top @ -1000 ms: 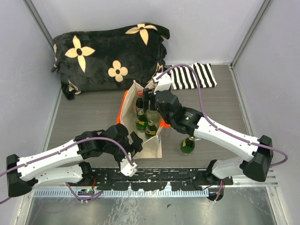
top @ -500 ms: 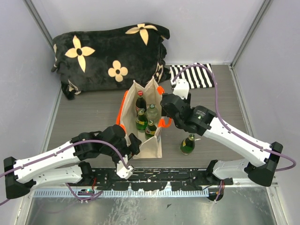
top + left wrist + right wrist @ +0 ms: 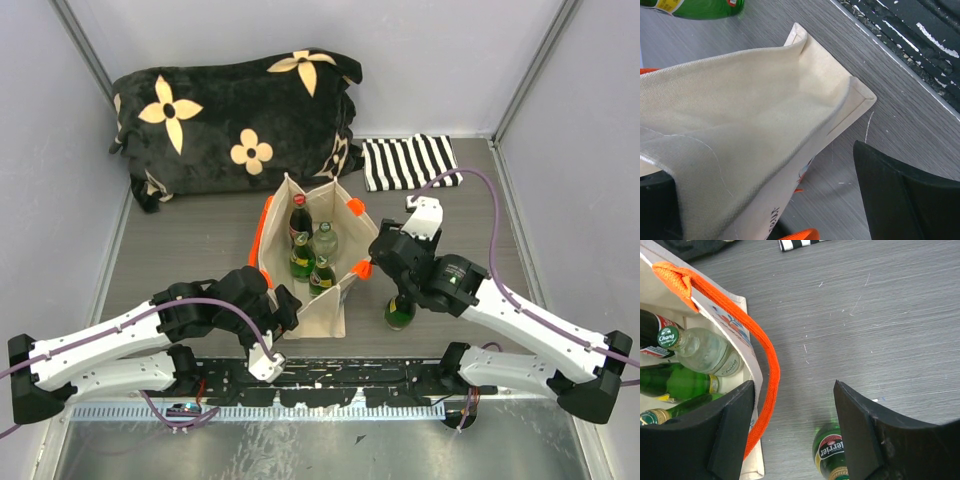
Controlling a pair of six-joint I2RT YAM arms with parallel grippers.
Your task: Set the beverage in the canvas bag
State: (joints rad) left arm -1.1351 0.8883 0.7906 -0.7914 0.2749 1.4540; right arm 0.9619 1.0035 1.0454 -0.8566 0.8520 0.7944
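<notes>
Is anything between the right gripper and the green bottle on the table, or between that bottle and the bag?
Nothing visible lies between the open right gripper and the green bottle. Toward the canvas bag, its side wall and drooping orange handle stand in the path; the bottle must clear them.

Bright, even, diffuse light from above. Soft, faint shadows on bench (image 3: 190, 250). Top view sharp. Left wrist view: canvas bag (image 3: 740, 125) very close, slightly soft. Right wrist view crisp.

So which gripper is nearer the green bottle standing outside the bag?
Right. The right gripper hangs open just above the green bottle; the left gripper is at the canvas bag's near corner, farther off.
</notes>
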